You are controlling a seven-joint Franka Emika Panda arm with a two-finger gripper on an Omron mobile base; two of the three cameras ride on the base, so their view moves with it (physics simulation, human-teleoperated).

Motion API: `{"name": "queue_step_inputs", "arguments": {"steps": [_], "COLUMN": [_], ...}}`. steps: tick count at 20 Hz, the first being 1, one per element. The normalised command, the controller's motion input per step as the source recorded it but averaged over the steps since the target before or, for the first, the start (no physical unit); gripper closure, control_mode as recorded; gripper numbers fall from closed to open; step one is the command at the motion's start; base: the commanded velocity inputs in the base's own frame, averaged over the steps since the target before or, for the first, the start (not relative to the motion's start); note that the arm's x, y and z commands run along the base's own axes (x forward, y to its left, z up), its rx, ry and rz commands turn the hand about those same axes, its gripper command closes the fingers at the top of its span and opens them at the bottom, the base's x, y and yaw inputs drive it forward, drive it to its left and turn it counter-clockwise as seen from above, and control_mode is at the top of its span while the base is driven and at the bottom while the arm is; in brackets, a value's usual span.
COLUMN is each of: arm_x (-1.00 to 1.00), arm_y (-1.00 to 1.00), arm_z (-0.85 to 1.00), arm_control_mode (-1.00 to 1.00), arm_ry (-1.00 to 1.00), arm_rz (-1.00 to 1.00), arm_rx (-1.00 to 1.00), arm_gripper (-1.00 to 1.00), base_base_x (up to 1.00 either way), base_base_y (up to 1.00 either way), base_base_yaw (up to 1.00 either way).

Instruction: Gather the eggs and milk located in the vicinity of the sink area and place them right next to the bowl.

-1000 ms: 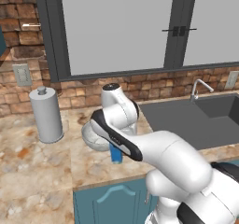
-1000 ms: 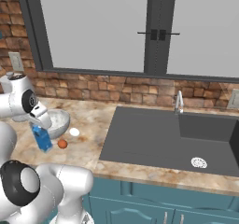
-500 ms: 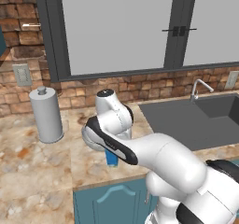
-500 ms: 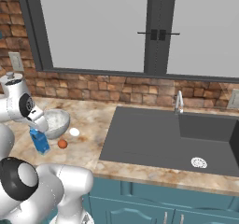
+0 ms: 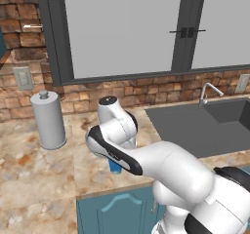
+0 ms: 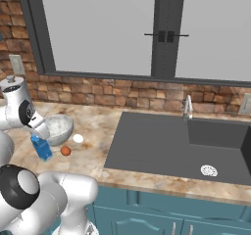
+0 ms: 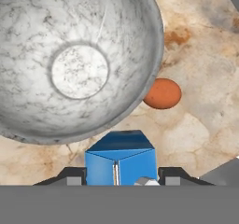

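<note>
1. Bowl [image 7: 79, 64] at left; stiff, not to be gripped; its rim sits just above the carton top in hand view.
2. Milk carton [image 7: 120, 157] mid-frame, between the pincer [image 7: 122, 177] jaws, which are part-closed on its flat sides; prob. light, boxy, walls may dent if squeezed; stands just beside the bowl.
3. Brown egg [image 7: 162, 93] to the right, near bowl rim; fragile, rolls; apart from jaws; white egg [image 6: 78, 138] by bowl.

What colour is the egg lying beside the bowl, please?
Orange-brown; the egg shows best in the hand view, right beside the bowl.

Milk carton [image 7: 120, 160] beside bowl [image 7: 79, 59]
</note>
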Motion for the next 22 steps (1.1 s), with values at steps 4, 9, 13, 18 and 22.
{"name": "queue_step_inputs", "arguments": {"steps": [4,9,13,18,22], "arm_x": [0.00,0.04,0.11,0.11,0.03], "arm_y": [0.01,0.00,0.00,0.00,0.00], "arm_z": [0.00,0.00,0.00,0.00,-0.02], "arm_control_mode": [-1.00,-1.00,-1.00,-1.00,-1.00], "arm_ry": [-0.06,0.00,0.00,0.00,0.00], "arm_rz": [0.00,0.00,0.00,0.00,0.00], "arm_rx": [0.00,0.00,0.00,0.00,0.00], "arm_gripper": [1.00,1.00,1.00,1.00,1.00], "base_base_x": [0.00,0.00,0.00,0.00,0.00], "base_base_y": [0.00,0.00,0.00,0.00,0.00], "base_base_yaw": [0.00,0.00,0.00,0.00,0.00]}}
